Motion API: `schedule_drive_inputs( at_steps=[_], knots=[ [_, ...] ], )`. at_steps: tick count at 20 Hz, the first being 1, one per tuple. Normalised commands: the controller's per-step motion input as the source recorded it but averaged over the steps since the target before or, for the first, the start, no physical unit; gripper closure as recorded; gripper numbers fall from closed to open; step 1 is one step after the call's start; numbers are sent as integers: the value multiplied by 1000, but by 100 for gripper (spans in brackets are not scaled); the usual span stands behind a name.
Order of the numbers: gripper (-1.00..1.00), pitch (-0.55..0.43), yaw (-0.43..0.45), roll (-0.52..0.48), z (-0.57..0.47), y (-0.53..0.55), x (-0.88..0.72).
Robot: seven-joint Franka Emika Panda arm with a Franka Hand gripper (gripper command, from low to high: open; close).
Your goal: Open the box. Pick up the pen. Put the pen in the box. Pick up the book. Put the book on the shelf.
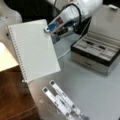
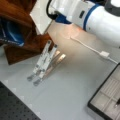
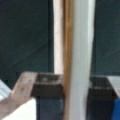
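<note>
The grey desk (image 1: 100, 90) carried the box, the rails and the cable. At nine o'clock in a front view stood the shelf (image 1: 12, 100), dark reddish-brown wood under a pale cream top; in a front view (image 2: 20, 37) it filled the ten o'clock corner, with something blue inside it.

The white arm (image 1: 75, 12) reached in from twelve o'clock in a front view, and in a front view (image 2: 100, 17) it crossed the one o'clock area, with a blue band.

The book (image 1: 33, 50), white with a ridged binding along its nine o'clock edge, hung tilted and off the desk, just beside the shelf and overlapping its edge. The tool (image 1: 47, 28) was pinching the book at the cover's one o'clock corner. In the wrist view the book (image 3: 80, 60) showed edge-on as a pale upright strip through the centre, with a dark frame (image 3: 47, 87) across the six o'clock part.

The box (image 1: 95, 53) sat at three o'clock, well apart from the book, its lid (image 1: 107, 22) raised behind it and its compartmented tray exposed. A dark slim thing (image 1: 90, 43), likely the pen, lay in the tray.

Two perforated silver rails (image 1: 62, 102) lay at six o'clock, near the shelf. A white cable (image 2: 90, 48) ran across the desk.
</note>
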Motion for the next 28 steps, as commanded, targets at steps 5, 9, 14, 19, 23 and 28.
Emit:
schedule_drive_inputs(
  at_steps=[5,9,14,19,23,28],
  knots=[
    [100,69,-58,203,162,-274,-254],
    [100,38,30,221,57,-343,-366],
    [100,-6,117,228,-21,-346,-467],
    [100,-62,215,218,-58,-303,-582],
    [100,-126,289,201,-98,-218,-636],
    [100,-166,317,171,-92,-163,-570]
  ],
)
